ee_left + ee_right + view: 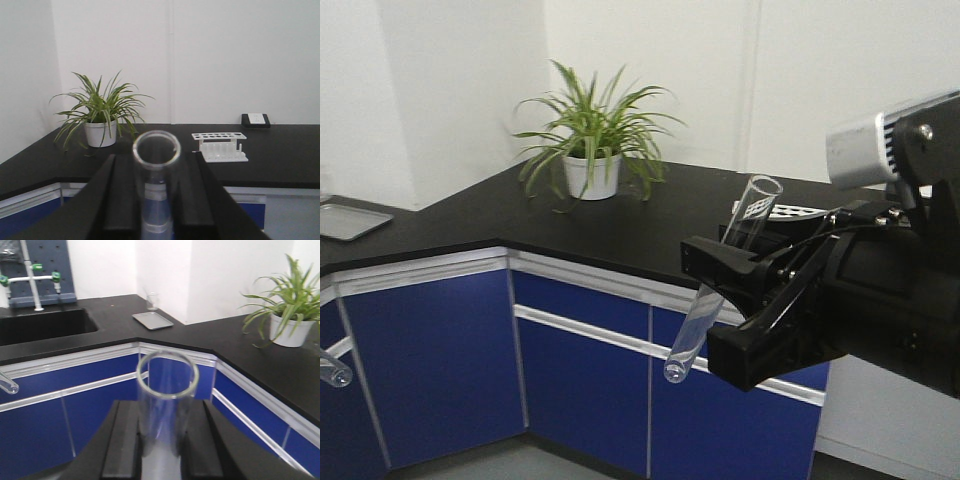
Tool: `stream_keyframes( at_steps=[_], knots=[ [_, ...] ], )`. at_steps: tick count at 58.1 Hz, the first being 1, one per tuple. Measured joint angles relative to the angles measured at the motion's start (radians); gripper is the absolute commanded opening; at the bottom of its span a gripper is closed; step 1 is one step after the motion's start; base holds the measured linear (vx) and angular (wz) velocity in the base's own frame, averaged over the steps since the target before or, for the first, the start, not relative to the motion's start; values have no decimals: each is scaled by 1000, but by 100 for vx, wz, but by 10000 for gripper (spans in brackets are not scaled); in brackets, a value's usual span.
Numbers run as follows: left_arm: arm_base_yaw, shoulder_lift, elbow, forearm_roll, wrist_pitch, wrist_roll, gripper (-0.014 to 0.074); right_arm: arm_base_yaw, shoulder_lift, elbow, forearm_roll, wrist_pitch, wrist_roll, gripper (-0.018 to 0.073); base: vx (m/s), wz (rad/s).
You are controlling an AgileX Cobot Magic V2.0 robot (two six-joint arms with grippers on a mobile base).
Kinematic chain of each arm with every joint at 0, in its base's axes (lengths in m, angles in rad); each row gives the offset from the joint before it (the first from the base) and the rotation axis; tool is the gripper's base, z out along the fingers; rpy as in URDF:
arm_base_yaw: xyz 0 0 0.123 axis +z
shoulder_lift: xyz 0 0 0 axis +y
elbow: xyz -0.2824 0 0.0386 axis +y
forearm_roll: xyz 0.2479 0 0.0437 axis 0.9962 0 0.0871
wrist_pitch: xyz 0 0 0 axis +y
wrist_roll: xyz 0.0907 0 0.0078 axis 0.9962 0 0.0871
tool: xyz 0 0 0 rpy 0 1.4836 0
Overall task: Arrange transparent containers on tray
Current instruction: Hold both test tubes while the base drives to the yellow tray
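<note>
Right wrist-mounted: test tube [166,410] clamped between fingers [121,442], rim above.

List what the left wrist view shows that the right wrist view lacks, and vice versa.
Left wrist only: white plastic test tube rack, black box with white face. Right wrist only: black sink, flat grey metal tray, small clear glass vessel. Both: green potted plant, black countertop, plus a clear glass test tube held by the left claw, another by the right claw.
</note>
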Motion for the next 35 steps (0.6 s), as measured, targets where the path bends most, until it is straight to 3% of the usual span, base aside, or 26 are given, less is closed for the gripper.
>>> stream_keyframes(
  at_steps=[17, 35],
  knots=[
    [0, 0, 0, 0, 0, 0, 83, 0, 0, 0, 0, 0, 0, -11, -15, 42],
    [0, 0, 0, 0, 1, 0, 83, 0, 0, 0, 0, 0, 0, -11, -5, 65]
  ],
)
